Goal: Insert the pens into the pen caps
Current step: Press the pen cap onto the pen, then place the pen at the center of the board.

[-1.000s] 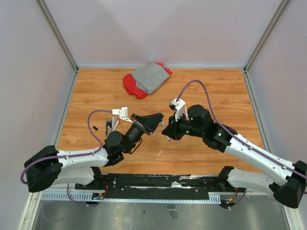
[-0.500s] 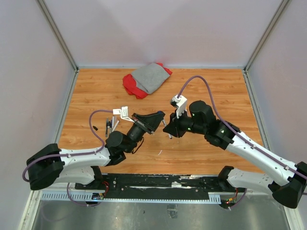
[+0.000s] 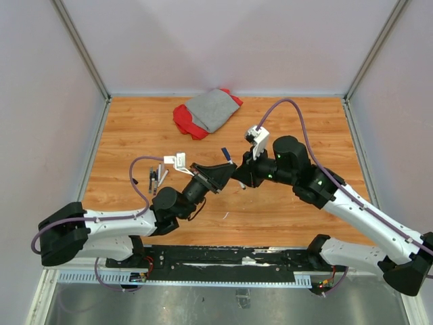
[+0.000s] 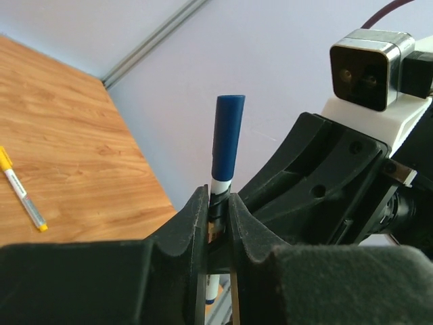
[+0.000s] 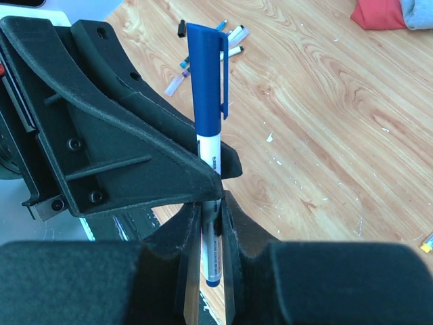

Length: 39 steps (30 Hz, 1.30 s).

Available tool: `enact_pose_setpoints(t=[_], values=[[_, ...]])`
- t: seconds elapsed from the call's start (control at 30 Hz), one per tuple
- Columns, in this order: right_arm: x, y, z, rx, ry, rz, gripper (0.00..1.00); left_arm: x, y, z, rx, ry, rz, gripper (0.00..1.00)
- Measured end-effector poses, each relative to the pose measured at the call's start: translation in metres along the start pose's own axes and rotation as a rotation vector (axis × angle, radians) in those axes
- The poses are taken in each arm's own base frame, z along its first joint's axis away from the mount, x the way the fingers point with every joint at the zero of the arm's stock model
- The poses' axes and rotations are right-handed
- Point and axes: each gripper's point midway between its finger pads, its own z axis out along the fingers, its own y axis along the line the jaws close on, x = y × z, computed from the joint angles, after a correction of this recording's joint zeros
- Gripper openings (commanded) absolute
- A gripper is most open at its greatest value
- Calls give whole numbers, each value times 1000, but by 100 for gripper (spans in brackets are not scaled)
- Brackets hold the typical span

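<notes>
my left gripper [image 4: 216,206]: clamped on the blue-capped pen [image 5: 207,152] just below its cap [image 4: 226,135] | my right gripper [image 5: 210,220]: clamped on the same pen's white barrel, lower down | pen: held between both, off the wooden surface [image 3: 304,128] | other pens [image 3: 157,177]: lying on the surface, well left

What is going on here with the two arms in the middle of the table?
The left arm and the right arm meet above the middle of the table. The jaws of both are shut on the same white pen, which is held nearly level with a blue cap sitting on its end toward the back of the table. Several other pens lie loose on the wood to the left, and a yellow-tipped pen lies apart from them.
</notes>
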Motion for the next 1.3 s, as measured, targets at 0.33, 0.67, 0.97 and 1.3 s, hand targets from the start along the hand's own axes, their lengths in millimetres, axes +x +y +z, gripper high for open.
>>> enact_pose_setpoints(t=[0.33,0.67,0.97,1.3], values=[[-4,-23,3,59,-175,36,1,25,-14,-27,-8,183,91,59],[26,-53,0,192,-155,89,1,44,18,-51,-128,334,209,82],[81,-76,13,287,90,72,0,-18,89,-46,-401,301,294,100],[109,-126,42,461,343,129,1,-84,135,-66,-664,368,442,100]])
